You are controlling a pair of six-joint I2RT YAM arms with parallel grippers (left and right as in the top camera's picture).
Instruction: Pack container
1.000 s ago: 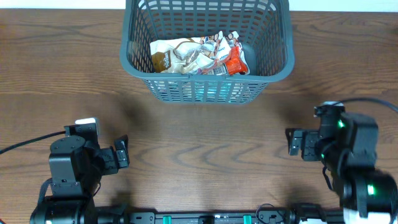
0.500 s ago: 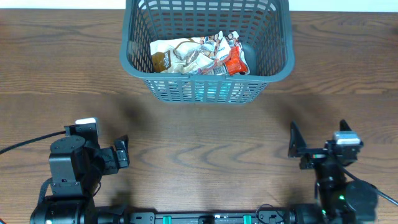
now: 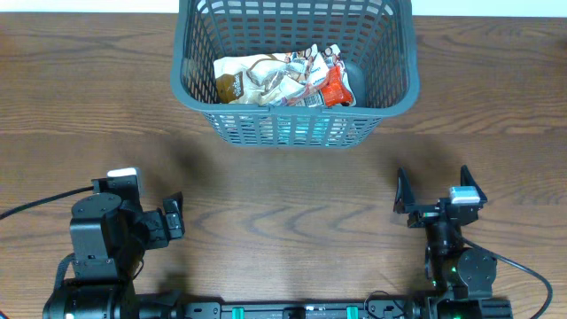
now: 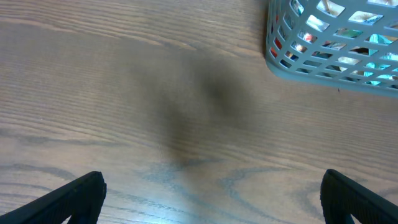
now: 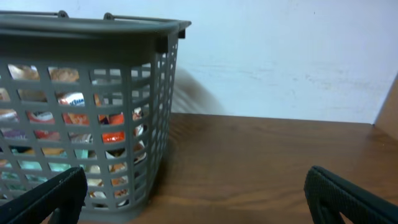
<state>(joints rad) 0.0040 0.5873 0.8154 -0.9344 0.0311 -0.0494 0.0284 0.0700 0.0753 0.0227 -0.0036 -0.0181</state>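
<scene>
Left pincer (image 3: 173,217) and right pincer (image 3: 434,190) sit well short of the container (image 3: 297,108), both open and holding nothing. Brown wood-grain bench (image 3: 283,177) spans the gap between. Container stands by the bench's far edge with snack packets (image 3: 283,78) inside. White wall (image 5: 280,56) lies beyond it.

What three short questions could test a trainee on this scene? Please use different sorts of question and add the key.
1. True or false: the left gripper and the right gripper are both open and empty.
2. Where are the snack packets? A) in the left gripper B) inside the container C) in the right gripper
3. Which wrist camera shows a white wall behind the container?

Key: 1 true; 2 B; 3 the right wrist camera.
</scene>
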